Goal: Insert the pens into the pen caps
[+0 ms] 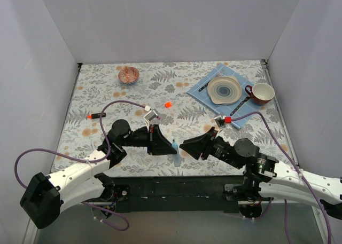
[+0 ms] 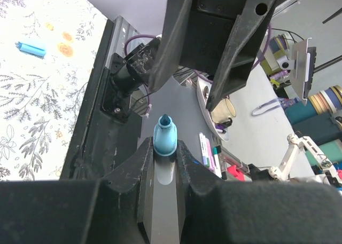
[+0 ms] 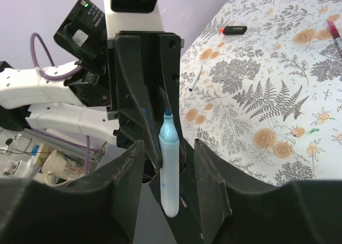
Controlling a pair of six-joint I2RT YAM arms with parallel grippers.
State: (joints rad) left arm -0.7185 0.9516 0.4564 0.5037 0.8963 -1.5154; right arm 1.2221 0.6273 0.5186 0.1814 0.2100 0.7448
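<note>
Light-blue marker [image 1: 176,150] is clenched in the left hand [image 2: 164,148] at lower centre, tip bare. The right hand [image 3: 166,153] faces it, released and empty. The next move likely calls for fetching the light-blue cap [image 2: 30,48] from the tabletop [image 1: 176,89].

The marker [image 3: 169,172] is showing light blue — the tablecloth [image 1: 96,89] is wearing grey ferns and orange blooms.

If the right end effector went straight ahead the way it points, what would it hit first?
Probably the light-blue marker, gripped by the left end effector dead ahead of the right end effector; depth is unclear.
</note>
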